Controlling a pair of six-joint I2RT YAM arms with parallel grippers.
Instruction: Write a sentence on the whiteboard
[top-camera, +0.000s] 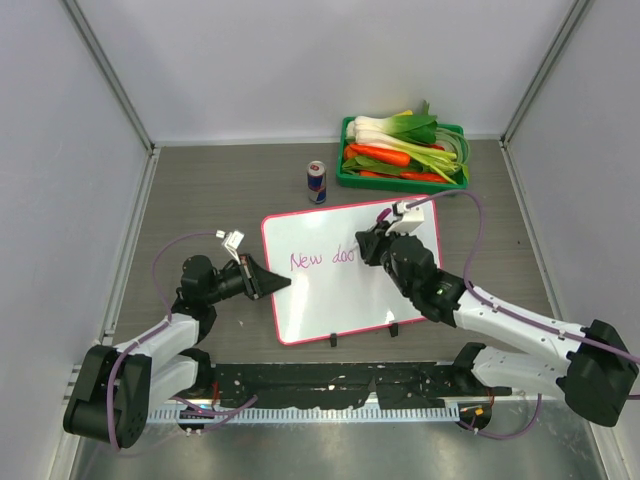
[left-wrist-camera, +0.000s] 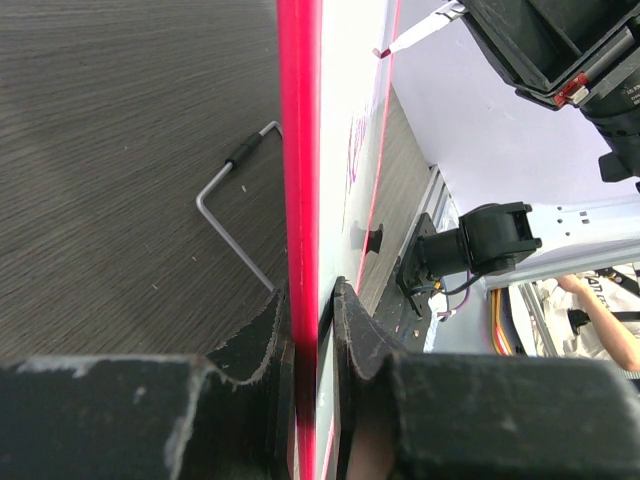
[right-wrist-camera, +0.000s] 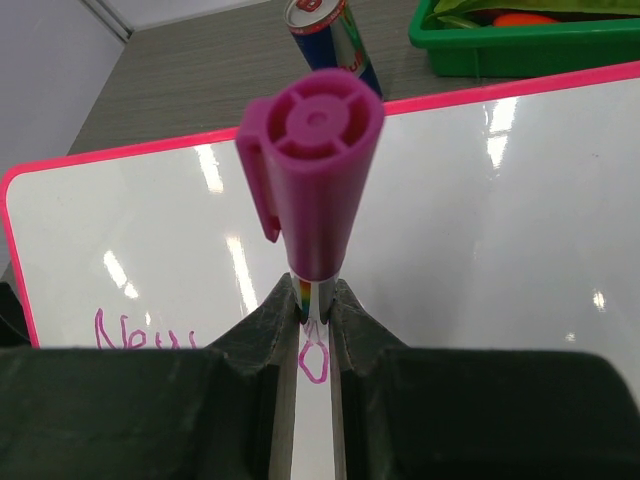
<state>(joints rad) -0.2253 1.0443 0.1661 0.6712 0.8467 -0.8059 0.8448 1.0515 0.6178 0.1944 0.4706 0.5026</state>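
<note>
Grey wood-grain bench fills the enclosure floor, with pale walls around it. The whiteboard lies near the middle, slightly skewed, its pink frame toward the arms.

The left gripper is closed on the board's left edge. Its wrist view shows the two fingers pinching the red frame between them. The right gripper hovers over the upper middle of the board, clamped narrowly on a marker that stands upright with its magenta cap posted on the back end.

At the back right sits a green tray of vegetables. A drinks can stands just beyond the board's top edge.

The sentence runs in magenta cursive and reads roughly "New doo", ending right where the marker's tip meets the surface beside a fresh "o".

To finish the word well, the right arm should probably keep light, even pressure and move sideways along the same baseline, keeping letters the same height. The left grip likely needs to stay firm so the board cannot slide under the strokes. Much blank board lies to the right, so letter spacing can stay as it is.
</note>
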